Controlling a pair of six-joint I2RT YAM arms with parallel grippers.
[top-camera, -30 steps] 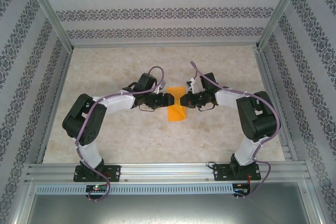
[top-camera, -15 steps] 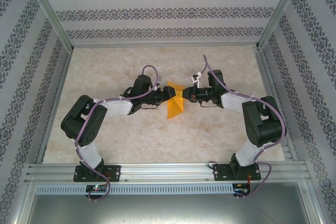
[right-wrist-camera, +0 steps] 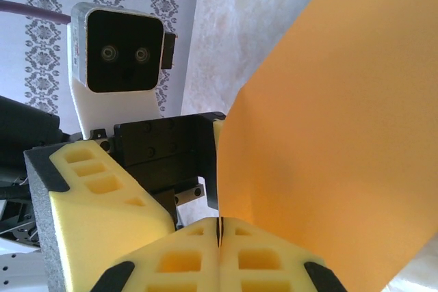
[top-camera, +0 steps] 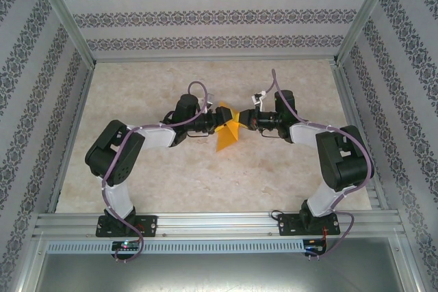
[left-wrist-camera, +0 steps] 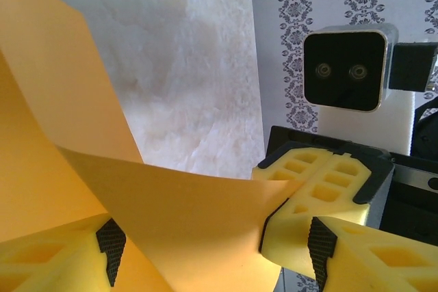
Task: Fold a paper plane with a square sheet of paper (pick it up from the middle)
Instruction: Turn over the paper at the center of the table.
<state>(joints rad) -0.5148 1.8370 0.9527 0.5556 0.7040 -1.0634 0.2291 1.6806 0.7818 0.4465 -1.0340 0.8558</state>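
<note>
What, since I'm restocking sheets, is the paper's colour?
Plain bright orange; the square sheet of paper shows best in the right wrist view.

Bright orange square sheet of paper (top-camera: 228,131), partly folded, bowed, held aloft

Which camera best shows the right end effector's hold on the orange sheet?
Right wrist view: the right end effector is close up, pads shut together on an edge of the orange sheet. The left wrist view shows that pinch from the opposite side. Top external shows the sheet small, grip detail unreadable.
</note>
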